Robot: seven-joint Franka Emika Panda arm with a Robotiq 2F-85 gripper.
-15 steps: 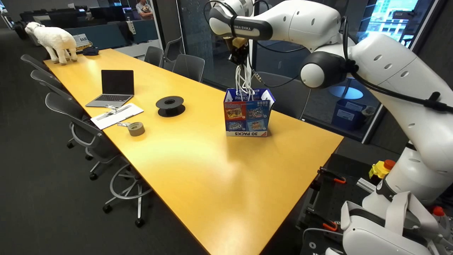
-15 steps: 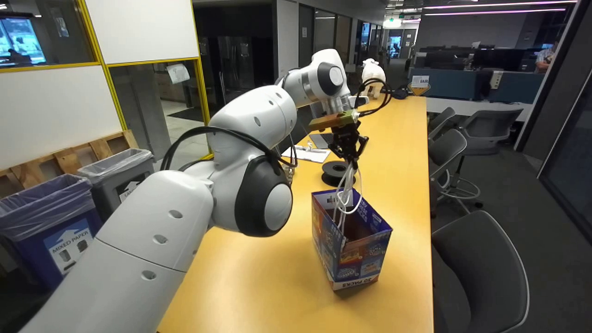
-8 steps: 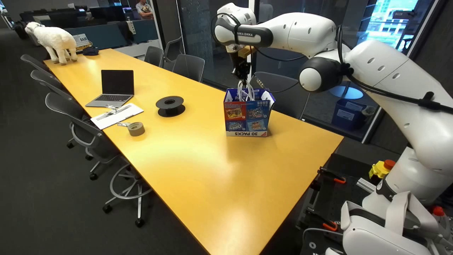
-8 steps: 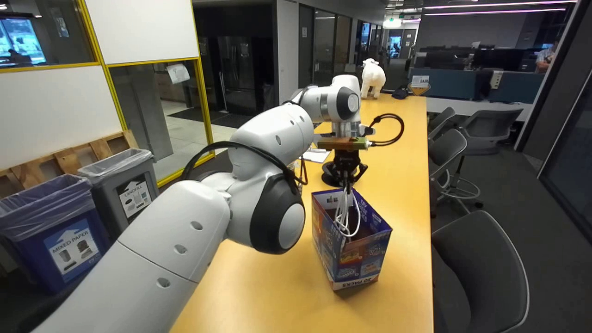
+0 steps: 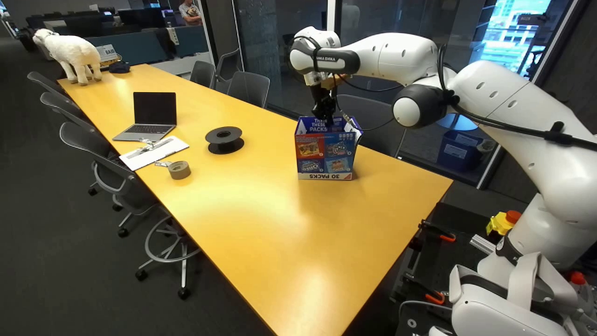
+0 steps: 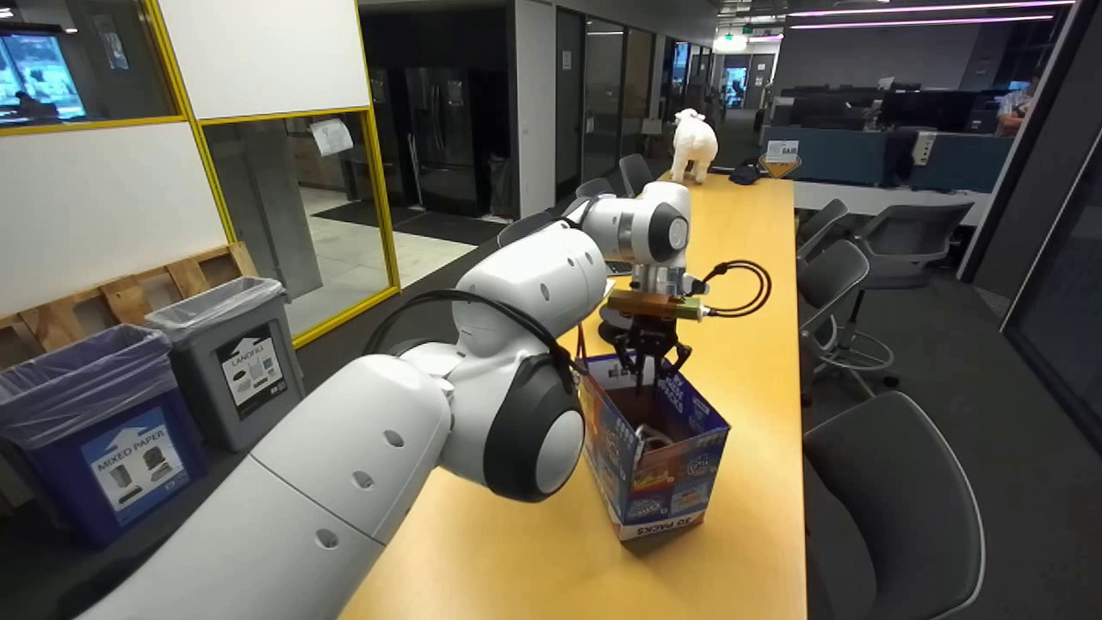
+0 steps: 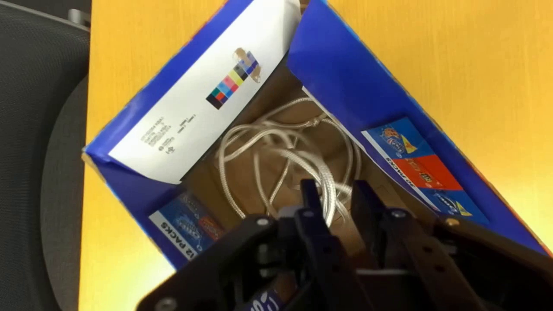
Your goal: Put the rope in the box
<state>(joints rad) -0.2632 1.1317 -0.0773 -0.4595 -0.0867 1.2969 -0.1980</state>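
The blue printed box [image 5: 325, 156] stands open-topped on the table and shows in both exterior views [image 6: 676, 486]. In the wrist view its blue walls [image 7: 345, 82] surround the rope. The white rope [image 7: 330, 189] lies in loose loops inside the box, low down. A bit of it shows through the opening in an exterior view [image 6: 652, 437]. My gripper [image 5: 329, 122] points down at the box opening, its fingertips at about rim height or just inside [image 6: 652, 379]. In the wrist view the gripper [image 7: 335, 183] is open, fingers apart, with rope strands visible below the gap.
A black spool [image 5: 225, 140], a tape roll [image 5: 179, 170], a white board [image 5: 154, 153] and a laptop [image 5: 156, 116] stand on the yellow table [image 5: 242, 219]. A grey chair [image 6: 895, 482] is at the table edge near the box.
My gripper has come down to the box with the rope hanging from it. Between half a second ago and now it has opened, and the rope has dropped into the box.
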